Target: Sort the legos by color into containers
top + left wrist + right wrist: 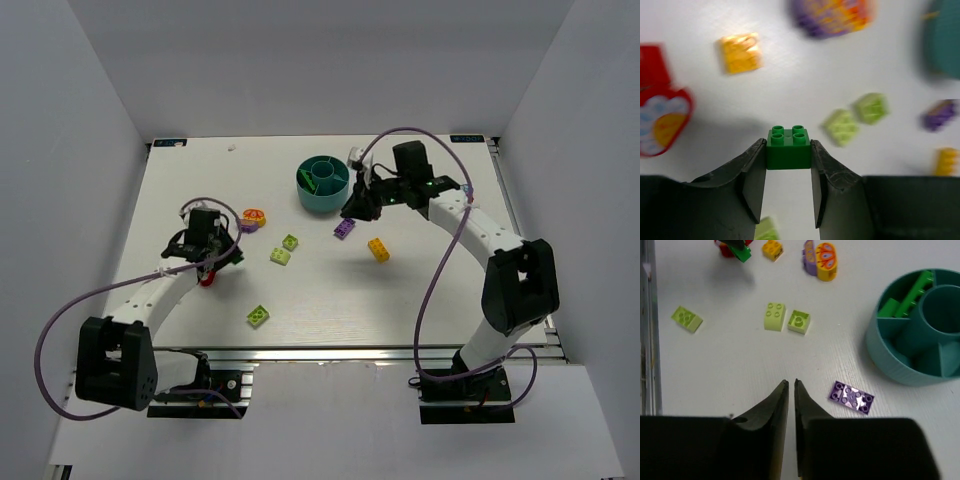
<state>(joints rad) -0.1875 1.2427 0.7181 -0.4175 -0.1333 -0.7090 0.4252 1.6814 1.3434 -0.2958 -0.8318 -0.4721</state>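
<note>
My left claw (788, 156) clamped on dark green brick (788, 144); teal bowl (322, 204) lies ahead-right, well apart; right claw (791, 385) closed, empty, nearer bowl

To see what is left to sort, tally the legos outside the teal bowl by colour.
Lime green legos: 3
Dark green lego, held in the left gripper: 1
Yellow legos: 2
Purple legos: 2
Orange butterfly lego: 1
Red lego: 1
Total: 10
</note>
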